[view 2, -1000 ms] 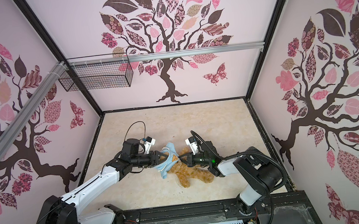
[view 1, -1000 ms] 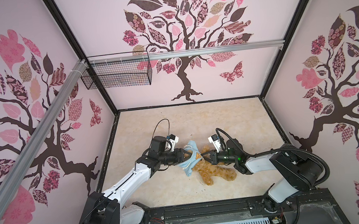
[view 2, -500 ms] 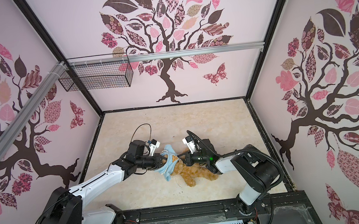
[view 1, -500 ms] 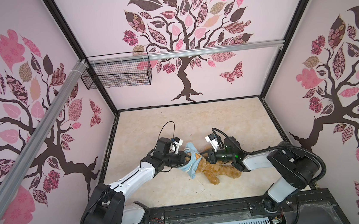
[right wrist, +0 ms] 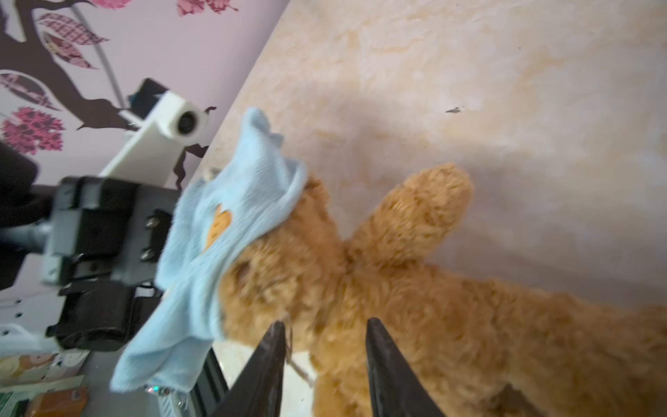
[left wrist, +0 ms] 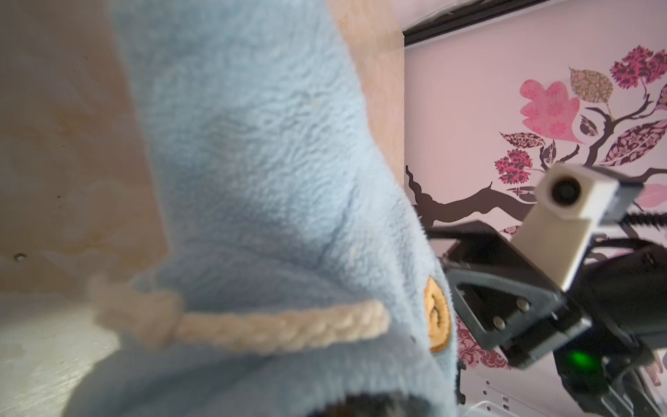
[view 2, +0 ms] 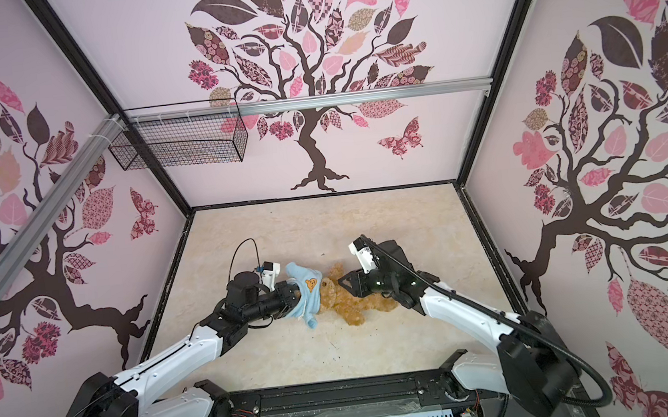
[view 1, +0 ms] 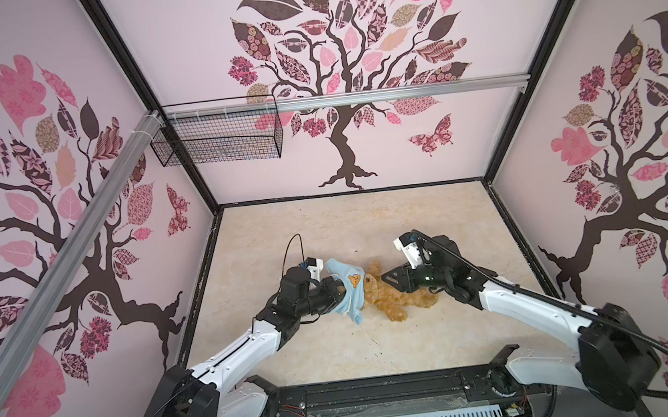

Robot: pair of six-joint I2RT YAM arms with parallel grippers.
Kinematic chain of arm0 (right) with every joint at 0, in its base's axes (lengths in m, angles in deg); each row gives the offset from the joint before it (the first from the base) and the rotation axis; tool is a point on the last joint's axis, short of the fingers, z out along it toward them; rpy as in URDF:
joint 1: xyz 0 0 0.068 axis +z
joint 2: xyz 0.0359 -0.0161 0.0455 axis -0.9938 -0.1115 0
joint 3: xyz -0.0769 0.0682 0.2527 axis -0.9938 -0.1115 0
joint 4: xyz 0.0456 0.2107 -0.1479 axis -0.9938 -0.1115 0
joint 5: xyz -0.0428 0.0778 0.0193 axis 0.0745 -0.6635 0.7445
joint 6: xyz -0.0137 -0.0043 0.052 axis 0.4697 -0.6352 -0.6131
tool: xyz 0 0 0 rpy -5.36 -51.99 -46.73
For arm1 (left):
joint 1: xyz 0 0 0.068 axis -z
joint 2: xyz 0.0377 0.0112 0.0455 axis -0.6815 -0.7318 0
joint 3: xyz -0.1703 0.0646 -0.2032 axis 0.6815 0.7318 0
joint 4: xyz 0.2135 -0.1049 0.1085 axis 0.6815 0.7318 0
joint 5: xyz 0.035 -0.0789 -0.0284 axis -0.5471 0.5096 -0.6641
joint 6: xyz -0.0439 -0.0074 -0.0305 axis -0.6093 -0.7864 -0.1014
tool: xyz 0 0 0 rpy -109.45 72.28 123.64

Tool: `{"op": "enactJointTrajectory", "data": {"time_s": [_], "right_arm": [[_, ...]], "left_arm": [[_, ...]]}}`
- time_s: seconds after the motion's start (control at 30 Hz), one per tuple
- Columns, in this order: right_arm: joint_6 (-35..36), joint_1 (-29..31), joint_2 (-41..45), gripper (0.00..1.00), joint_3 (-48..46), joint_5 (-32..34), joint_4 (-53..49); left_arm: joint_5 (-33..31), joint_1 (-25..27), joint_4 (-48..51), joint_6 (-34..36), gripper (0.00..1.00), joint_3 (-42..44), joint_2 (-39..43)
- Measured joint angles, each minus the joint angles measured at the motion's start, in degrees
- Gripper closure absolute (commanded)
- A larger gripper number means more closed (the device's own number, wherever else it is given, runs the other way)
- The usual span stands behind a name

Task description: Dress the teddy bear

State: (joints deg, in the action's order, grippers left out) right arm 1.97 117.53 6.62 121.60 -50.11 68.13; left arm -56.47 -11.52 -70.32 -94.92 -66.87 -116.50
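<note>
The teddy bear (view 1: 395, 300) (view 2: 352, 309) lies on its side at mid-table, golden brown and curly. A light blue hoodie (view 1: 348, 291) (view 2: 309, 293) with an orange bear-face patch covers the top of its head. My left gripper (view 1: 332, 295) (view 2: 291, 298) is shut on the hoodie. In the left wrist view the hoodie (left wrist: 252, 180) fills the middle of the frame and hides the jaws. My right gripper (view 1: 389, 277) (right wrist: 323, 325) stands open just above the teddy bear (right wrist: 415, 289) near its neck, holding nothing. The right wrist view shows the hoodie (right wrist: 223, 231) draped off the left gripper (right wrist: 101, 231).
A black wire basket (view 1: 217, 139) hangs from the aluminium rail at the back left. Patterned walls close in the beige table (view 1: 367, 223) on three sides. A black frame bar (view 1: 383, 388) runs along the front edge between the arm bases.
My left gripper has shut on the hoodie. My right gripper, shut at the bear before, has opened. The bear has shifted slightly toward the back.
</note>
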Motion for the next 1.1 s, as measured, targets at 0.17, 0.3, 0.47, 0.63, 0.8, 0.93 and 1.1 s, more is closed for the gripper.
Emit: {"op": "enactJointTrajectory", "data": {"time_s": [0.17, 0.3, 0.47, 0.63, 0.8, 0.93, 1.1], "right_arm": [[-3.0, 7.4, 4.4, 0.74, -7.1, -2.0, 7.2], [-4.7, 8.7, 1.3, 0.73, -8.5, -3.4, 12.9], [-7.3, 8.7, -4.3, 0.71, -8.4, -6.1, 21.2], [-8.9, 8.8, -7.8, 0.71, -8.3, -7.6, 26.1], [-9.7, 8.8, -10.6, 0.71, -7.9, -8.3, 29.4], [-10.5, 8.8, -13.0, 0.76, -7.8, -8.9, 31.8], [-11.5, 8.8, -14.1, 1.00, -7.8, -8.9, 34.0]], "left_arm": [[-0.2, 0.0, -1.5, -5.1, 1.00, 0.1, 0.0], [-0.1, 0.0, -1.3, -5.8, 1.00, 0.1, 0.1], [0.0, 0.1, -0.9, -5.7, 1.00, 0.1, 0.4], [0.1, 0.1, -0.8, -5.4, 1.00, 0.1, 0.5], [0.1, 0.2, -0.7, -5.3, 1.00, 0.1, 0.5], [0.1, 0.4, -0.7, -5.1, 1.00, 0.1, 0.5], [0.1, 0.4, -0.6, -4.7, 1.00, 0.0, 0.5]]}}
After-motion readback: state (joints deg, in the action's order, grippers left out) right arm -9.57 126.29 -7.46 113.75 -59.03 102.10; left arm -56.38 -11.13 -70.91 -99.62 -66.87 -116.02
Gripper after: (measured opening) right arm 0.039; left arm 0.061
